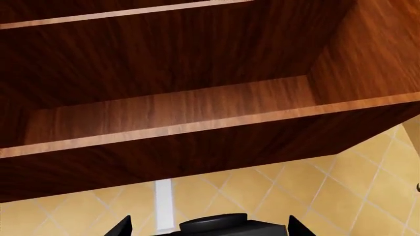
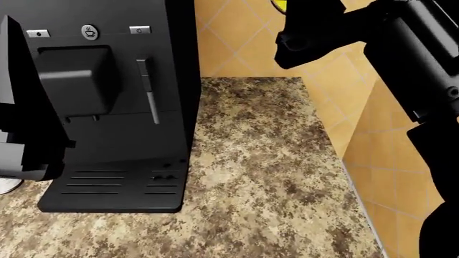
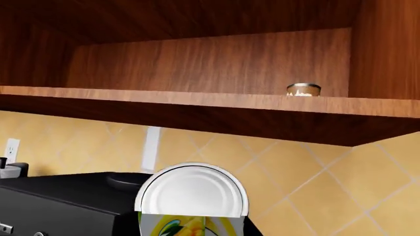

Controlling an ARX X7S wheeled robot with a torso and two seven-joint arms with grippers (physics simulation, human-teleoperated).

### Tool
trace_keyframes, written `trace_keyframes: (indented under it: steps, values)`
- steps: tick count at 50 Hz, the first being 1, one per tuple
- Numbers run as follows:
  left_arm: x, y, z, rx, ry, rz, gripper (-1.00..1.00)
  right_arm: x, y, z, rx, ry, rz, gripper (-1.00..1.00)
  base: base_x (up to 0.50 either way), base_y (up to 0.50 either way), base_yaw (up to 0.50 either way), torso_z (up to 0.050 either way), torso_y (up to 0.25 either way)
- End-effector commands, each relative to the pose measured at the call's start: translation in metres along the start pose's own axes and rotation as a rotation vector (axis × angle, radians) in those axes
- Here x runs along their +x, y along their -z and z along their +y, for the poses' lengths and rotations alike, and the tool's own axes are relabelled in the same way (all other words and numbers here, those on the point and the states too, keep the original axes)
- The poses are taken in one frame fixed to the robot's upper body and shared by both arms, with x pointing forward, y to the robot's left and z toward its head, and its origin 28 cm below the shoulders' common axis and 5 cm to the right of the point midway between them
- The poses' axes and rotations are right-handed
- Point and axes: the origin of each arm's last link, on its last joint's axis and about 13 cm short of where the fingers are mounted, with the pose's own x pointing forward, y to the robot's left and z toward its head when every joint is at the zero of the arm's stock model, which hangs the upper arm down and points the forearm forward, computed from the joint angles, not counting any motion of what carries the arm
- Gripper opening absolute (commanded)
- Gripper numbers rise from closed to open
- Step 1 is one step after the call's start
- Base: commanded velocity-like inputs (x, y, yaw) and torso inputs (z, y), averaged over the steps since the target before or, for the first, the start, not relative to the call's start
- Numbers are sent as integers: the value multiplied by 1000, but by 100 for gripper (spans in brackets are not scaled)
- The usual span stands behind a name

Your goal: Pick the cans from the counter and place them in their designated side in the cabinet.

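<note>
Right claw (image 3: 192, 231) grips yellow can (image 3: 192, 206) above coffee machine (image 3: 59, 201), below cabinet (image 3: 217, 101).

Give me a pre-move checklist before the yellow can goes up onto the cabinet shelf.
1. Yellow can at right gripper: ok, finger tips show on both sides of it.
2. Cabinet open: ok, no door in the way.
3. Shelf space left of the other can: ok, bare.
4. Can above shelf edge: not ok, it sits lower.
5. Left gripper empty: ok, nothing between the finger tips.
6. Counter cans remaining: none in head view.
</note>
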Motion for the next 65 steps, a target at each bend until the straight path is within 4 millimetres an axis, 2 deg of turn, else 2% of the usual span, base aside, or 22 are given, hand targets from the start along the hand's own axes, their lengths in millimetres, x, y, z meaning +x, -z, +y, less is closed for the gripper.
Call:
trace_keyframes:
  steps: [1, 16, 25, 38, 50, 65]
  values:
    - [-1, -1, 1, 2, -3, -3, 100, 3, -18, 3, -5, 15, -52, -100, 0, 0, 0, 0, 0]
    - [-1, 0, 1, -1, -1, -3, 100, 15, -57, 14, 36, 44, -197, -100, 0, 0, 0, 0, 0]
    - [-2, 2, -1, -7, 4, 1, 100, 34, -77, 19, 27, 59, -227, -100, 0, 0, 0, 0, 0]
    - [-2, 2, -1, -8, 5, 1, 100, 38, -82, 19, 28, 66, -238, -100, 0, 0, 0, 0, 0]
    - [-2, 3, -2, -14, 9, 2, 100, 73, -107, 7, 99, 119, -382, -100, 0, 0, 0, 0, 0]
    - [-2, 7, -3, -15, 9, 8, 100, 101, -133, 14, 78, 74, -436, -100, 0, 0, 0, 0, 0]
